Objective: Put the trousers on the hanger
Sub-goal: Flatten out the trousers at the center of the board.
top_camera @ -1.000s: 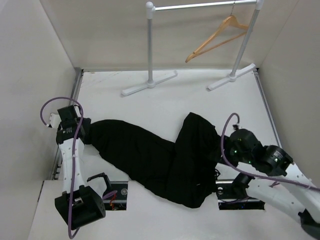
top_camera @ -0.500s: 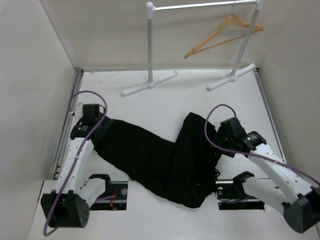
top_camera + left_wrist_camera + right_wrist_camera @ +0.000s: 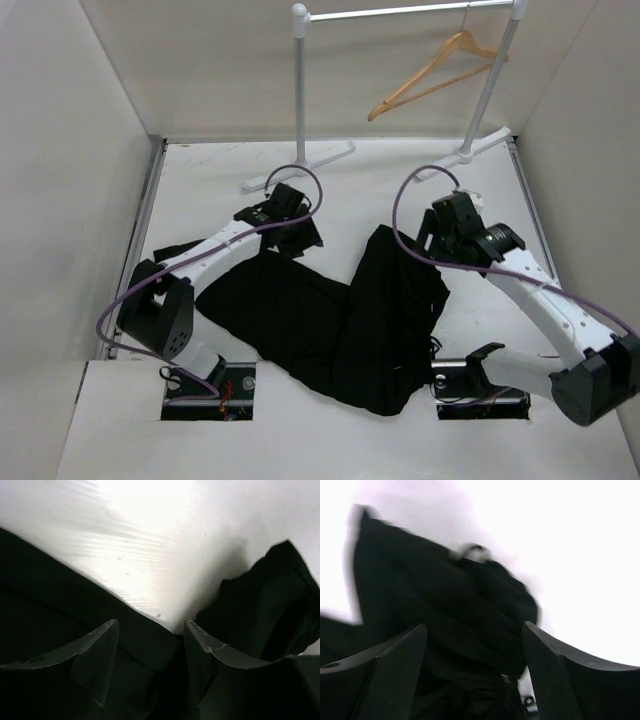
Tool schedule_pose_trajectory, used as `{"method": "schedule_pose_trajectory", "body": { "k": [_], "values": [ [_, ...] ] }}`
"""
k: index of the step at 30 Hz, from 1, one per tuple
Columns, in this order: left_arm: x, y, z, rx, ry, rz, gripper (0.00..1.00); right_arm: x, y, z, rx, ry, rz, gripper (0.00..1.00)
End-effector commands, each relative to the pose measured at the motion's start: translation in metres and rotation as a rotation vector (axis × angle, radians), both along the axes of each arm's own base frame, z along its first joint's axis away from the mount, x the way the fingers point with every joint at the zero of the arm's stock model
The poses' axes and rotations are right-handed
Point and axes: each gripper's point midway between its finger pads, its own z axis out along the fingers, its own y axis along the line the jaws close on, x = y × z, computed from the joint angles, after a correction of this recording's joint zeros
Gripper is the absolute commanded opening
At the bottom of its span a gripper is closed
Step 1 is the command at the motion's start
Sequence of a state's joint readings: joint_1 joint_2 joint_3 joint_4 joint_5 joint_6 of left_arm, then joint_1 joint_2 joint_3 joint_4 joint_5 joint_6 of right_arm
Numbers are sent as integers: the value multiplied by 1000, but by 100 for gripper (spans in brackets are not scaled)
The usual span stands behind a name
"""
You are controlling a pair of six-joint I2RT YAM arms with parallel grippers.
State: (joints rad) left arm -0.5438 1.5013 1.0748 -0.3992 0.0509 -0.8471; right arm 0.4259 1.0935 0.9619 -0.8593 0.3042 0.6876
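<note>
The left gripper (image 3: 150, 630) and right gripper (image 3: 475, 630) hovered open, empty, over the black trousers (image 3: 330, 320), likely choosing grasp points; the wooden hanger (image 3: 415, 78) hung bare, upper right.

- A robot test lab is showing here: plain white panels (image 3: 70, 180) are boxing in the white table (image 3: 350, 190).
- A left arm (image 3: 215, 243) and a right arm (image 3: 540, 295), both cabled, are sitting bolted at the table's near edge.
- A grey clothes rail (image 3: 300, 90) is standing at the table's far edge, carrying a hanger (image 3: 430, 75).
</note>
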Motion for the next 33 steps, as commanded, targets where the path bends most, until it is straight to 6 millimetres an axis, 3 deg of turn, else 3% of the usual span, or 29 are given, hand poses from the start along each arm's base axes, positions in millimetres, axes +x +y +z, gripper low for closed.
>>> {"method": "schedule_pose_trajectory", "body": {
  "k": [1,4,8,12,14,15,17,21,25,30,33],
  "values": [
    [-2,-33,12,-53,-20,-103,52,40,39,34,-2,-97,186,84],
    [-10,-40,2,-46,7,-143,52,72,66,28,14,-89,258,85],
    [-17,-44,-6,-52,24,-166,52,99,87,-2,25,-4,301,80],
    [-20,-57,-6,-78,34,-206,52,102,84,-8,2,13,301,49],
    [-19,-64,-7,-81,32,-220,52,99,73,-4,0,10,279,27],
    [-18,-67,-9,-81,36,-227,52,96,67,-2,2,9,262,13],
    [-18,-73,-13,-80,46,-245,53,86,50,8,12,-7,206,3],
    [-18,-93,-18,-91,63,-304,53,52,1,32,44,-84,20,0],
    [-19,-114,-24,-101,75,-363,53,15,-35,29,102,-104,-141,0],
    [-31,-149,-29,-144,91,-493,54,-18,-47,4,186,-61,-228,0],
    [-44,-166,-38,-151,114,-567,54,-27,-55,1,205,-81,-282,0]
  ]
}}
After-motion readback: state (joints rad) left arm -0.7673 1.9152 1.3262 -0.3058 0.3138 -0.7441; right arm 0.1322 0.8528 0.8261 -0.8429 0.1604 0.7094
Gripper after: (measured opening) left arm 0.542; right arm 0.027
